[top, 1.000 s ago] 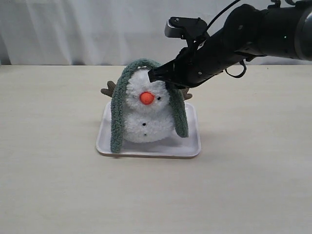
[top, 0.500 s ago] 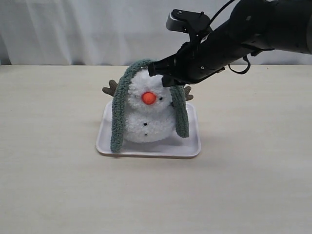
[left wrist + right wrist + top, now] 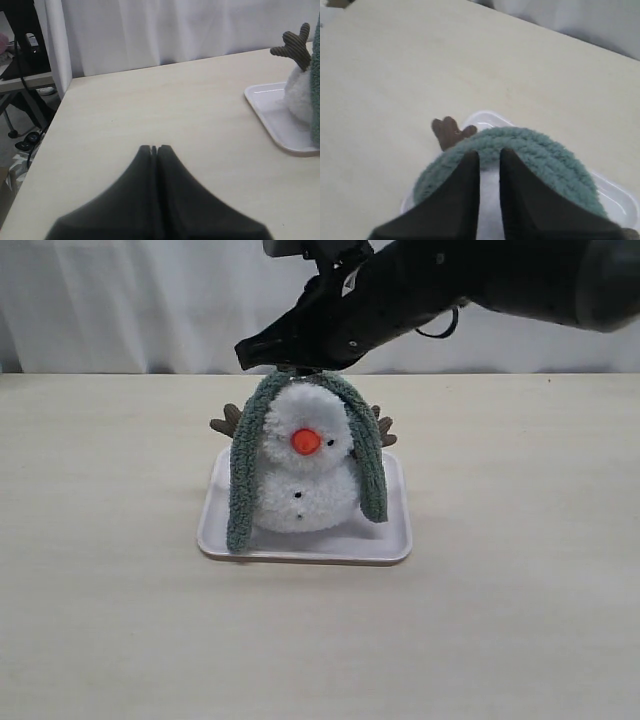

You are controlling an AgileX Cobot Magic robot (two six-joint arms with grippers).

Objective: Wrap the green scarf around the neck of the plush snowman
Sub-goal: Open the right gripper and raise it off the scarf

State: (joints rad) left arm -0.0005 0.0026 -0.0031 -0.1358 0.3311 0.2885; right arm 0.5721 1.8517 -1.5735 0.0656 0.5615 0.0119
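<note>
The plush snowman [image 3: 300,490] stands on a white tray [image 3: 390,540], its orange nose facing the exterior camera. The green scarf [image 3: 243,455] lies draped over the top of its head, with one end hanging down each side to the tray. The neck [image 3: 305,466] shows bare at the front. My right gripper [image 3: 248,353] hovers just above the head and is slightly open. In the right wrist view its jaws [image 3: 489,152] frame white plush, with the scarf [image 3: 540,155] arching just past the tips and nothing held. My left gripper [image 3: 154,148] is shut and empty, well away from the tray [image 3: 270,107].
Brown twig arms [image 3: 226,422] stick out behind the scarf on both sides. The tray sits mid-table on a pale wooden top. A white curtain hangs behind. The table's edge and floor clutter [image 3: 27,137] show in the left wrist view.
My right arm swung up and leftward from beside the snowman's head to above it, and its jaws parted a little. The scarf stays draped over the head.
</note>
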